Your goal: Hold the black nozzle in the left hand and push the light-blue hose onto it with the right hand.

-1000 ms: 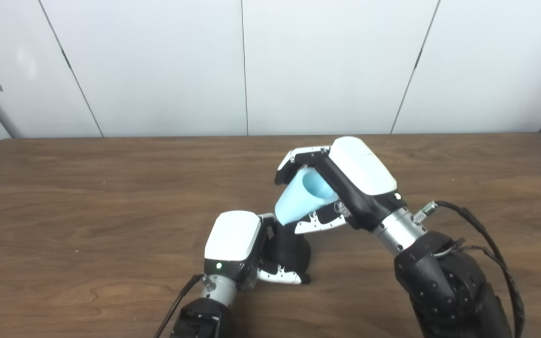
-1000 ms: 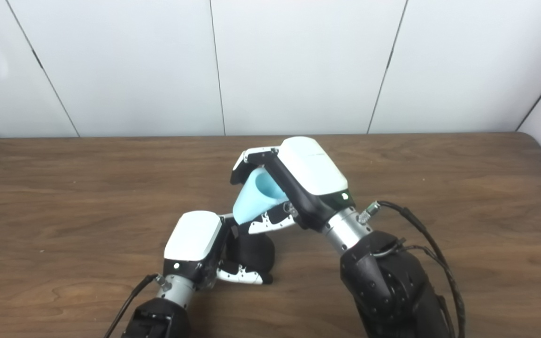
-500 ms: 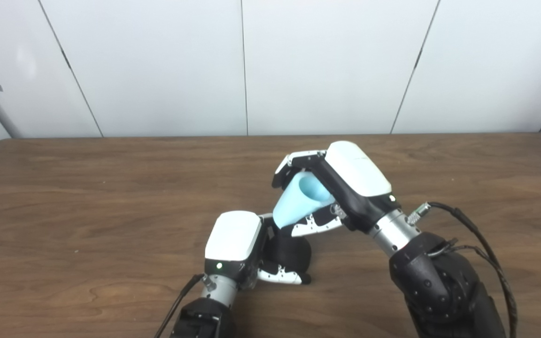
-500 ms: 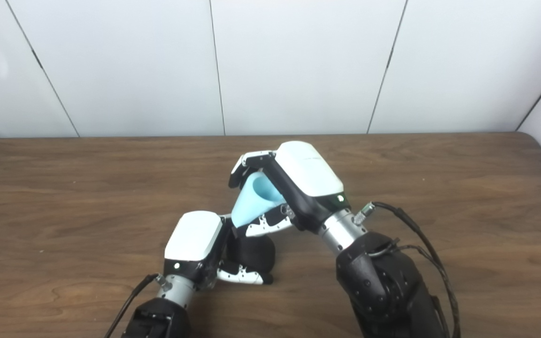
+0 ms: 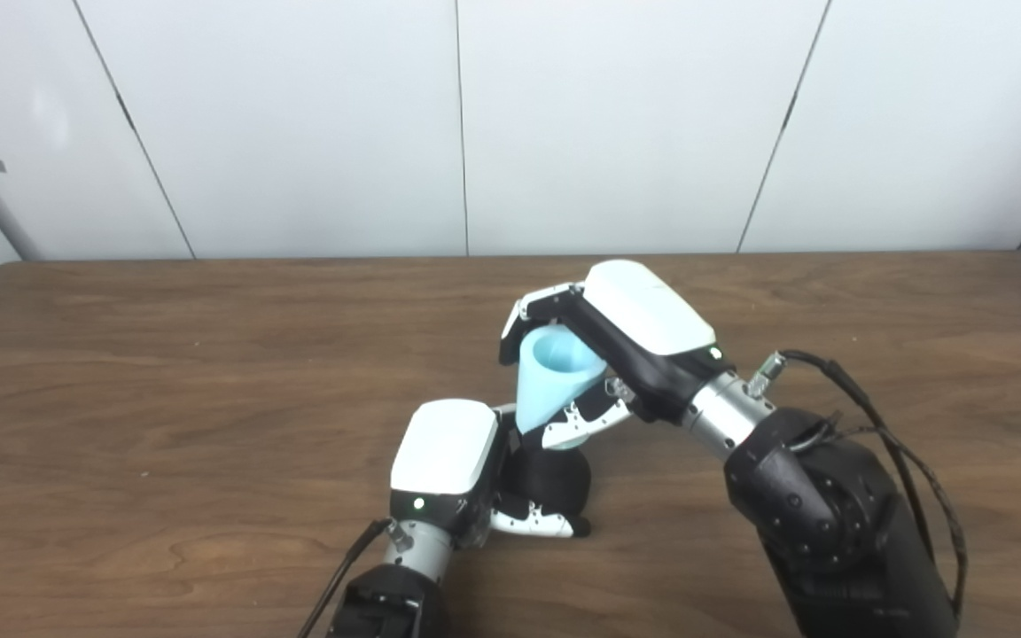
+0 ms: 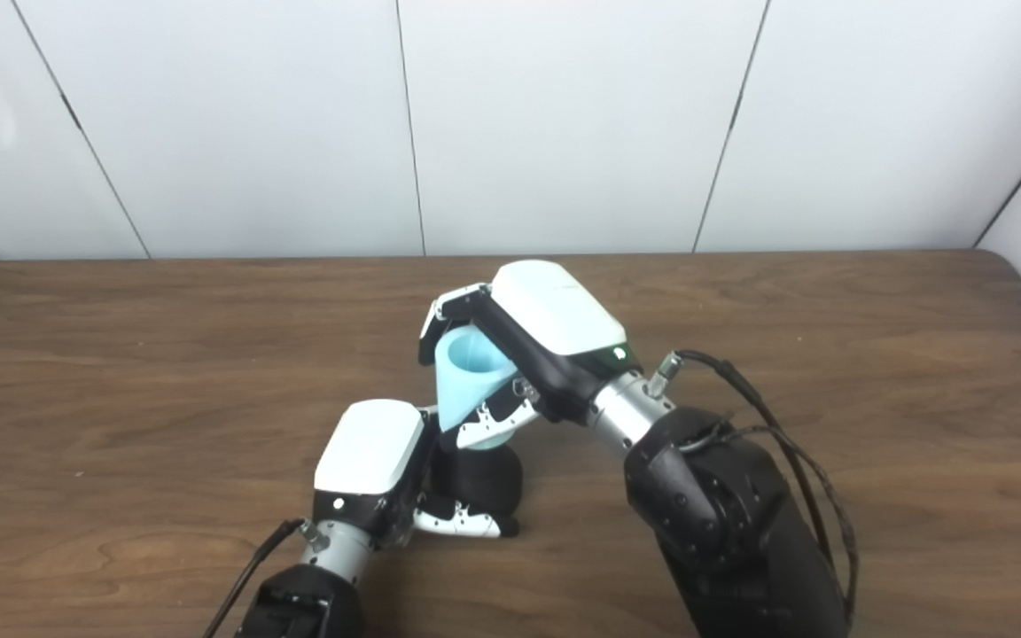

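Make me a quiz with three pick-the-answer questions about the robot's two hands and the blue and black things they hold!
1. Where is the light-blue hose compared with the black nozzle?
A. right above it
B. far off at the table's back edge
C. lying flat to its left

2. What colour is the table?
A. white
B. brown wood
C. green

3. What is the right hand doing?
A. resting open on the table
B. holding the light-blue hose
C. holding the black nozzle

Answers:
1. A, the hose's narrow end points down at the top of the nozzle.
2. B, wood grain shows all over it.
3. B, its fingers wrap the hose, while the left hand holds the nozzle down on the table.
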Motion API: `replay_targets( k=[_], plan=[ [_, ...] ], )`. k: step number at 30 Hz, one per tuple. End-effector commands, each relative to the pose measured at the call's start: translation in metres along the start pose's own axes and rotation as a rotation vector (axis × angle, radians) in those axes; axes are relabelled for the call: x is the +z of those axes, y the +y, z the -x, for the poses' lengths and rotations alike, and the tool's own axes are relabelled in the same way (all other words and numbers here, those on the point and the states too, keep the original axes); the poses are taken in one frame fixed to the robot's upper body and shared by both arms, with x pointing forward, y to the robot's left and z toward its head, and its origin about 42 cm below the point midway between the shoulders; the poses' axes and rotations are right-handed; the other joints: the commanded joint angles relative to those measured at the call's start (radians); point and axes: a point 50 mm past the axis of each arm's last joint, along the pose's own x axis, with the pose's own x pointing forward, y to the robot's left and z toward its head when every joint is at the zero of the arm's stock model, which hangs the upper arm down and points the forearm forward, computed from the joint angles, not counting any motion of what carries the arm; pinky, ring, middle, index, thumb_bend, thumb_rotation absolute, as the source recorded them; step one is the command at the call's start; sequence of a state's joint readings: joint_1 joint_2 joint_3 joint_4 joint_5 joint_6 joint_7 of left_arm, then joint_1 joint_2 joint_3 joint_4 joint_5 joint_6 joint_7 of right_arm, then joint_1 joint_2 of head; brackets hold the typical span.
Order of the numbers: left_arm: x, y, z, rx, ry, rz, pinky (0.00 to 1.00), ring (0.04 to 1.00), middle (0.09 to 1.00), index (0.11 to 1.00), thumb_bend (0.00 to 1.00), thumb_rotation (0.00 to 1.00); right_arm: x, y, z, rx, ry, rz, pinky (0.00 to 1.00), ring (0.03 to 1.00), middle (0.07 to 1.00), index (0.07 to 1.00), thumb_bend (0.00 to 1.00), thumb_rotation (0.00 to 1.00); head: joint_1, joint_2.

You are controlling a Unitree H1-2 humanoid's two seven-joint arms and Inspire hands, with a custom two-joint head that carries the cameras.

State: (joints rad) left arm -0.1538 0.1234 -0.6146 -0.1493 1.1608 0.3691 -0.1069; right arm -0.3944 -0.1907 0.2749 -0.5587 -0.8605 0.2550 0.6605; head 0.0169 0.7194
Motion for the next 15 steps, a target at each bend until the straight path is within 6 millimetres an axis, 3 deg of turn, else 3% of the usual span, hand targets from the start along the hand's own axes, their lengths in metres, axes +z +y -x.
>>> replay_targets(
  k=[1,6,15],
  plan=[
    [0.0094,-0.0435,0.0212,-0.258,-0.021,0.022,0.36,0.457,0.520,0.483,0.48,0.00,0.0036,-0.0174,-0.0032,-0.015,0.000,0.057,0.27,0.384,0.520,0.527,0.49,0.00,-0.001,0.002],
    [0.0115,-0.0443,0.0215,-0.261,-0.020,0.024,0.35,0.459,0.536,0.473,0.48,0.00,0.0040,-0.0231,-0.0057,0.053,0.018,0.087,0.26,0.387,0.517,0.535,0.49,0.00,0.004,0.003],
    [0.0109,-0.0431,0.0210,-0.259,-0.010,0.025,0.34,0.450,0.525,0.481,0.48,0.00,-0.0040,-0.0159,-0.0024,0.117,0.044,0.112,0.26,0.396,0.526,0.539,0.49,0.00,0.005,0.008]
  ],
)
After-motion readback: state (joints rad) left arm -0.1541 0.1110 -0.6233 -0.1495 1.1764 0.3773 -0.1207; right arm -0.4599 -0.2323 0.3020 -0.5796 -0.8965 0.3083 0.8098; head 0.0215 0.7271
